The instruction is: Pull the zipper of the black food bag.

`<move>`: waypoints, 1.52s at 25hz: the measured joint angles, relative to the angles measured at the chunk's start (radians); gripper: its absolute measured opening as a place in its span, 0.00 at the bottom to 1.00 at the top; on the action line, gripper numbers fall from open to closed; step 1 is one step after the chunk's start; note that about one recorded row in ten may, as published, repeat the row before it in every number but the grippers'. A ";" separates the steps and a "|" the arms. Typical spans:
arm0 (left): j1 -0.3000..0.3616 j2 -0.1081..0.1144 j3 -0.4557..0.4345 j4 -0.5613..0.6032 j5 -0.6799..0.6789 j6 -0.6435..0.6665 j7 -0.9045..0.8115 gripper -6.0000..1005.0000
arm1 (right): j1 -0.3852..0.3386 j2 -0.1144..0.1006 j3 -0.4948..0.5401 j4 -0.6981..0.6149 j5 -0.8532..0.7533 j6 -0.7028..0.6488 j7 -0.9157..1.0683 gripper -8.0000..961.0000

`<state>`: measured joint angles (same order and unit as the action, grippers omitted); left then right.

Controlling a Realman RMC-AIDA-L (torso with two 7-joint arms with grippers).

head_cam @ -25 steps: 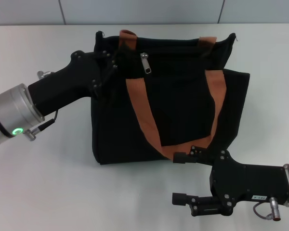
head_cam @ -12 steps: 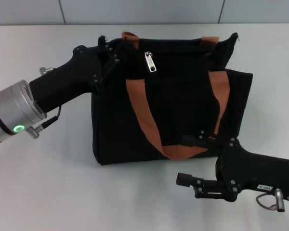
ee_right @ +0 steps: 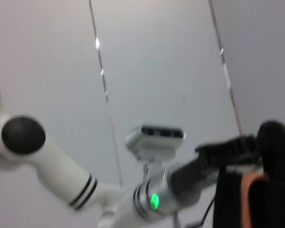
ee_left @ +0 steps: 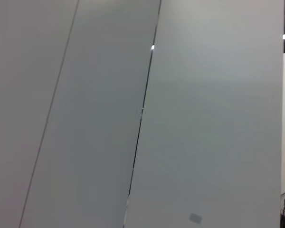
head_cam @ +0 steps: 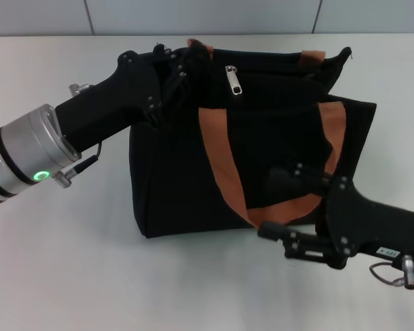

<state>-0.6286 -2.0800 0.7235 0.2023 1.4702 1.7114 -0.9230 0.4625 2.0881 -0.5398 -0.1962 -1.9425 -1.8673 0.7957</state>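
The black food bag (head_cam: 169, 179) stands upright on the white table with its orange straps (head_cam: 217, 148) hanging down its front. Its silver zipper (head_cam: 232, 80) pull tab rests on the track near the top edge, left of centre. My left gripper (head_cam: 185, 67) is at the bag's top left corner, next to the strap end and just left of the tab, shut on the fabric edge. My right gripper (head_cam: 268, 202) is open at the bag's lower front, its fingers standing either side of the strap loop. The right wrist view shows the bag (ee_right: 232, 199) and my left arm (ee_right: 180, 183).
The white table (head_cam: 69, 262) reaches all around the bag, and a grey panelled wall (head_cam: 193, 17) runs behind it. The left wrist view shows only wall panels (ee_left: 133, 118). The right wrist view also catches the robot's head camera (ee_right: 155, 139).
My left gripper has moved right along the bag's top, and the top edge and zipper tab shifted right with it. My right gripper rose from the table onto the bag's lower front.
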 joint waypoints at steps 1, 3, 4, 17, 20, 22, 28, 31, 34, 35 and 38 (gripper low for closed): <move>-0.004 0.000 0.000 -0.004 0.000 0.002 0.010 0.03 | -0.001 0.000 0.003 0.011 0.024 -0.010 0.000 0.84; -0.013 0.000 0.003 -0.009 -0.001 0.002 0.025 0.03 | -0.009 -0.001 0.007 0.038 0.090 -0.022 0.000 0.82; -0.015 0.000 0.005 -0.010 -0.001 0.002 0.026 0.03 | -0.015 -0.002 0.007 0.054 0.134 -0.027 0.000 0.80; -0.047 0.000 0.019 -0.021 0.003 -0.003 0.061 0.04 | 0.014 -0.004 0.048 0.086 0.260 -0.029 0.479 0.43; -0.059 0.000 0.028 -0.031 0.003 -0.003 0.083 0.04 | 0.024 -0.005 0.067 0.076 0.270 -0.015 0.703 0.43; -0.063 0.000 0.030 -0.033 0.003 -0.002 0.088 0.04 | 0.031 -0.006 0.084 0.067 0.275 -0.004 0.779 0.42; -0.085 0.000 0.033 -0.040 0.007 0.001 0.092 0.04 | 0.053 -0.002 0.093 0.071 0.280 0.062 0.791 0.42; -0.091 0.000 0.033 -0.046 0.007 0.000 0.092 0.04 | 0.064 0.000 0.090 0.083 0.281 0.083 0.786 0.42; -0.093 0.000 0.033 -0.047 0.006 0.000 0.093 0.04 | 0.080 -0.001 0.084 0.086 0.276 0.086 0.783 0.42; -0.094 0.000 0.033 -0.047 0.005 0.000 0.093 0.04 | 0.081 -0.002 0.084 0.084 0.276 0.087 0.784 0.42; -0.098 0.000 0.033 -0.047 0.003 0.000 0.092 0.04 | 0.080 -0.004 0.084 0.078 0.276 0.098 0.785 0.42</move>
<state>-0.7266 -2.0800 0.7563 0.1548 1.4728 1.7113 -0.8307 0.5423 2.0838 -0.4556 -0.1180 -1.6664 -1.7691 1.5804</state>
